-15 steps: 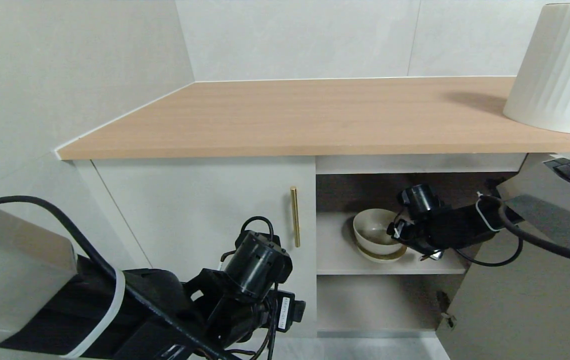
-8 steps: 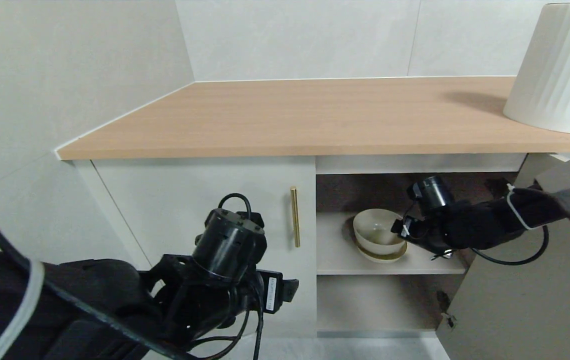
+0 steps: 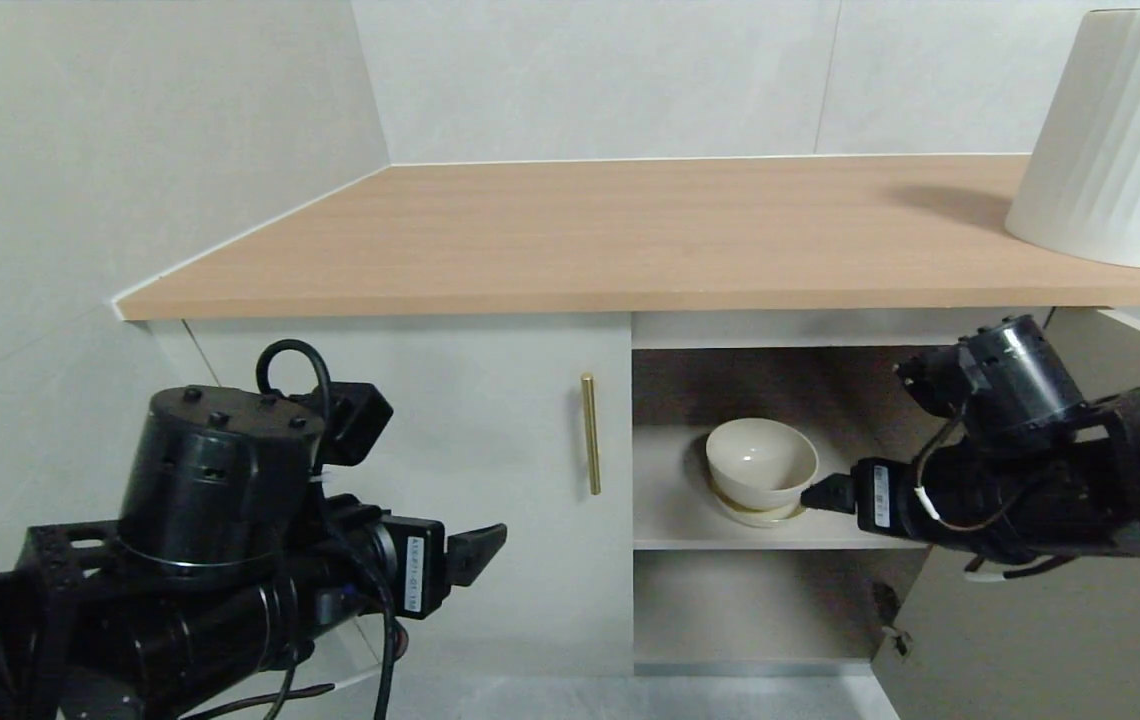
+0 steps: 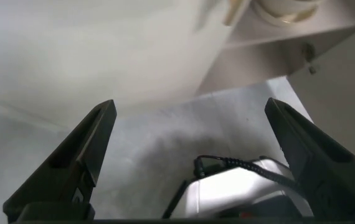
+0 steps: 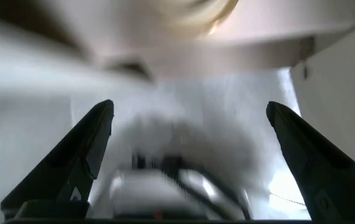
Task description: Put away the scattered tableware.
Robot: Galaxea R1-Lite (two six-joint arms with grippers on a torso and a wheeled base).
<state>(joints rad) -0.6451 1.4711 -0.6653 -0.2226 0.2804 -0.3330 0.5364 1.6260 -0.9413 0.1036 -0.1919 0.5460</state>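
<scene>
Cream bowl (image 3: 762, 462) sat on a plate (image 3: 755, 516) on the cabinet shelf (image 3: 670, 510). Right gripper (image 3: 815, 494) was just beside the bowl at its 4 o'clock, fingers spread wide, empty. Left gripper (image 3: 478, 548) was well apart at 8 o'clock, likewise spread, empty.

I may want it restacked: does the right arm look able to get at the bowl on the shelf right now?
Probably yes: the door stands open, and the open right gripper sits just beside the bowl, nothing between.

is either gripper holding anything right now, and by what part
Nothing is held. The left gripper and right gripper are both open and empty; the cream round ceramic bowl sits on the white cabinet shelf.
</scene>
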